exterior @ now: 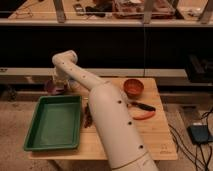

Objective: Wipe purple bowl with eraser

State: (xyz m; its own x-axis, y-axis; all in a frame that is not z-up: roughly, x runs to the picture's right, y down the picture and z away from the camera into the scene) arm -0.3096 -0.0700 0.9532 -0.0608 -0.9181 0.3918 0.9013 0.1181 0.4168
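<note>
The purple bowl (51, 90) is small, round and dark, and stands at the table's far left corner, just behind the green tray. My white arm rises from the bottom of the view, bends at an elbow (65, 58), and drops down to the bowl. The gripper (58, 83) hangs right over the bowl's right side, at or in its rim. I cannot make out an eraser in the gripper.
A green rectangular tray (54, 123) lies front left. An orange-red bowl (133, 87) stands at the back right. A black-handled tool (143, 106) and a red curved item (141, 116) lie right of my arm. A small dark object (88, 117) lies between tray and arm.
</note>
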